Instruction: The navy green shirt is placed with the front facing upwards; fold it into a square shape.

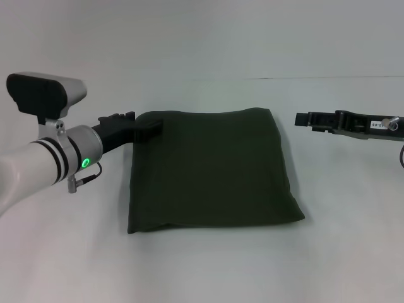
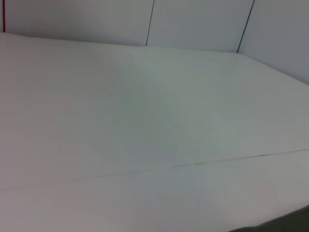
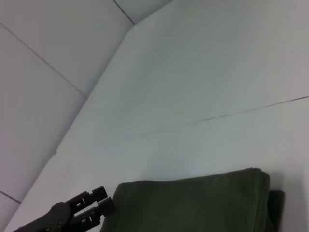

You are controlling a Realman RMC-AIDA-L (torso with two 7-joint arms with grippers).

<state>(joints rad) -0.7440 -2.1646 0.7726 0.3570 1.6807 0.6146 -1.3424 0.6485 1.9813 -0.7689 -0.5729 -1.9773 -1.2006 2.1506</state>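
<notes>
Our left gripper [image 1: 151, 126] sits at the shirt's [image 1: 211, 170] far-left corner, touching the cloth; it is open, not pinching. The shirt lies mid-table [image 1: 208, 265], already a near-square plain green block, lettering hidden, so we judge the folding is at its last step, tidying or letting go. Next we'd free that corner without dragging it. Our right gripper [image 1: 303, 119] hovers just beside the far-right corner, apart from it, grip unclear.

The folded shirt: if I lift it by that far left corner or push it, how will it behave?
The navy green shirt will probably sag and unfold if lifted by one corner: it looks soft, with rounded, puffy edges. Pushed along the white table, it would likely bunch rather than slide whole. The left claw touches only the far left corner, so support is slight.
</notes>
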